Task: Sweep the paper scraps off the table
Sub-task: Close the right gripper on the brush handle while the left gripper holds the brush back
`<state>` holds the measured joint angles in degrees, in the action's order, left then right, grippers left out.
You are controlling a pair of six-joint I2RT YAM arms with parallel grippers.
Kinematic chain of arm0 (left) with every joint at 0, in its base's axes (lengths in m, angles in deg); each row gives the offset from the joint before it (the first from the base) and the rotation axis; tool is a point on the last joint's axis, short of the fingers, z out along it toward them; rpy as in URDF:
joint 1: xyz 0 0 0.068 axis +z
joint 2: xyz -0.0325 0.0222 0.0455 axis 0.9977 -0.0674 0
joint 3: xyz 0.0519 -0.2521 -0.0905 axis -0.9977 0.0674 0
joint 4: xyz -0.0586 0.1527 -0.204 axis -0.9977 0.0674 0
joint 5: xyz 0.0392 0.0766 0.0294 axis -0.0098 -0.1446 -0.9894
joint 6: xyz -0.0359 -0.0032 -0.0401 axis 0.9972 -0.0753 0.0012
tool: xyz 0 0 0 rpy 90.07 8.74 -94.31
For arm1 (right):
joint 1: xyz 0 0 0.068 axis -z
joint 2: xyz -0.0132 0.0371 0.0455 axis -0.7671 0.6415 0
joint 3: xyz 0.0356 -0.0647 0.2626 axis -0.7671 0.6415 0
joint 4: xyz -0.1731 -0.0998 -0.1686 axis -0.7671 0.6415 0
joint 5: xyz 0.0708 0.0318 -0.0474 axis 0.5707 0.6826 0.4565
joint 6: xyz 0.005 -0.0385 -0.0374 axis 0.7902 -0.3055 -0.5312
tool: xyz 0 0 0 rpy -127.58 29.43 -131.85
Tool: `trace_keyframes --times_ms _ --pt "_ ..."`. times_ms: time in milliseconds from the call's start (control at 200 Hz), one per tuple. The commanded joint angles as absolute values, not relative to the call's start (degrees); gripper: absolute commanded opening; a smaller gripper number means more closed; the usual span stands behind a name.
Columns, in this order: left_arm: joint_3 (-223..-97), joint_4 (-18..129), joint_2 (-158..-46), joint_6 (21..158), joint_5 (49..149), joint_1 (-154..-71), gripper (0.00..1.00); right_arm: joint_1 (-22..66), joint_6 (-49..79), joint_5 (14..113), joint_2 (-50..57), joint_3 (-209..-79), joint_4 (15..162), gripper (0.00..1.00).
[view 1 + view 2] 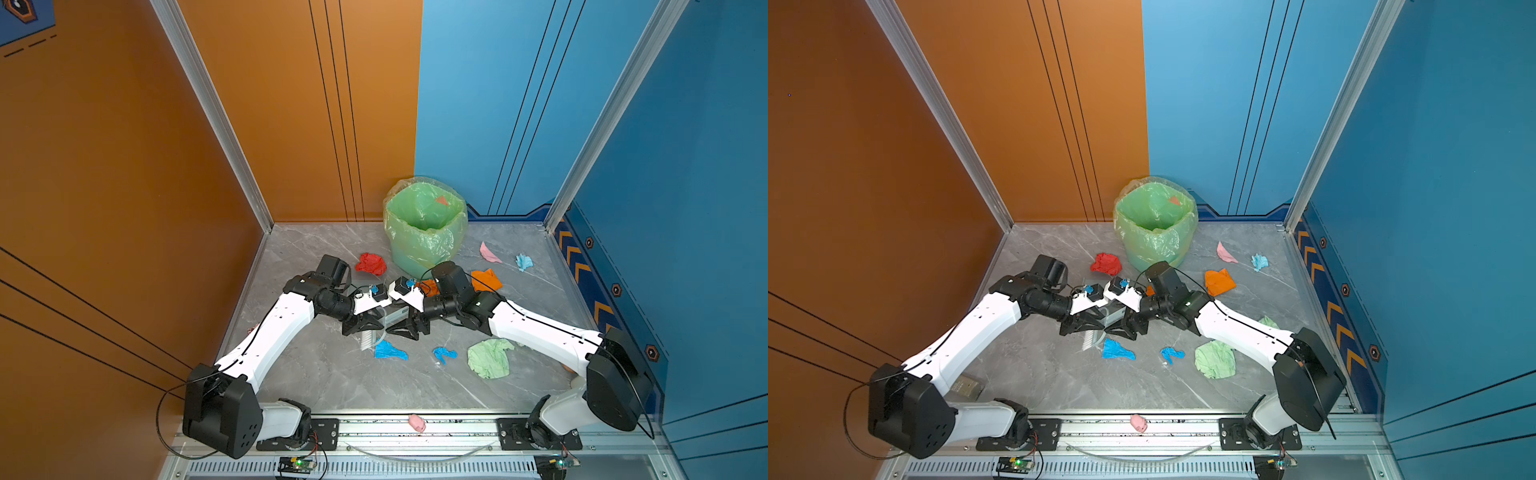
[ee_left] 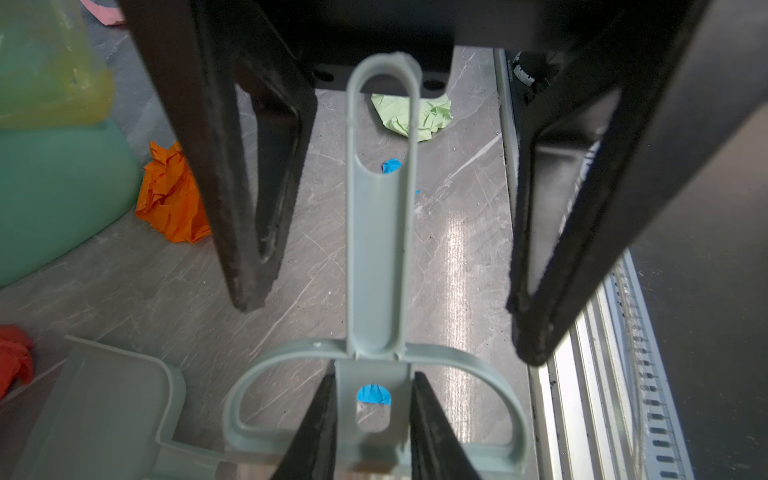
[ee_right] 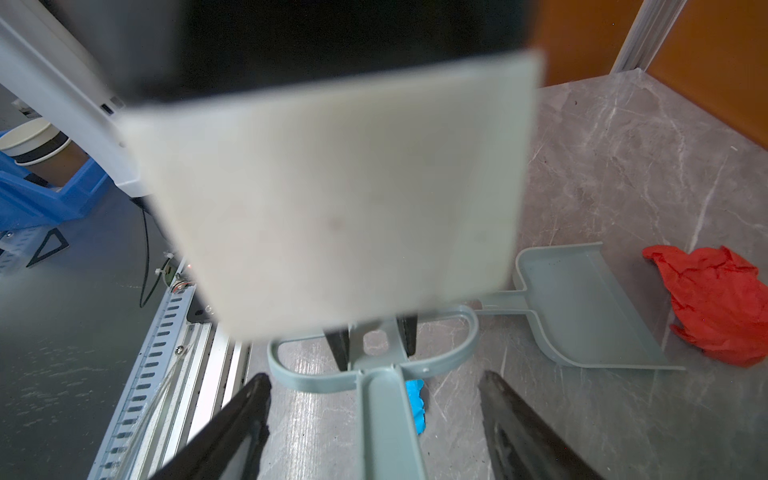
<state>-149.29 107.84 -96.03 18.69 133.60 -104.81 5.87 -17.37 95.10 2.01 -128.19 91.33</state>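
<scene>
The left gripper (image 2: pixel 374 378) is clamped on the neck of a small grey-green brush (image 2: pixel 380 249), just above the bristle head. The brush's long axis runs straight out from that grip toward the right gripper (image 3: pixel 374 378). The right gripper's two fingers (image 2: pixel 241 249) stand apart on either side of the handle, with a clear gap on each side, so it grips nothing. The coming move probably turns on that alignment: the handle already lies along the midline between the right fingers, and they would only need to close on it. On the far side of the left gripper, toward the back wall, a dustpan (image 3: pixel 582 307) lies flat on the table (image 1: pixel 332 386). It is empty and its mouth faces the red scrap (image 1: pixel 371 264) just beyond it. None of the paper scraps is held; most of those in view lie loose on the table. A bright blue scrap (image 1: pixel 390 351) sits just beside the bristles on the near side of both grippers, about equally close to each. Further to the right gripper's side are a smaller blue scrap (image 1: pixel 444 354) and a pale green scrap (image 1: pixel 490 357), which is near the right forearm. Behind the right gripper, on its far side, stands the lined bin (image 1: pixel 415 253). It looks almost empty, with only one small orange-pink bit (image 1: pixel 441 200) showing against the liner inside. Past the bin, well apart from both grippers, lie an orange scrap (image 1: pixel 486 280), a pink scrap (image 1: pixel 489 252) and a light blue scrap (image 1: pixel 523 262), all of them nearer the right arm.
</scene>
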Motion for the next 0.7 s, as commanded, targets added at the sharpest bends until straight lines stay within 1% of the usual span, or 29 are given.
trace_keyframes --times_ms 0,696 --pt "-148.5 108.1 -95.5 17.8 135.3 -104.1 0.00 5.6 -18.0 94.0 2.3 -128.7 89.1 0.79" --pt "-148.4 108.0 -95.5 17.6 135.8 -103.9 0.00 5.5 -18.5 93.6 2.3 -127.7 88.1 0.66"
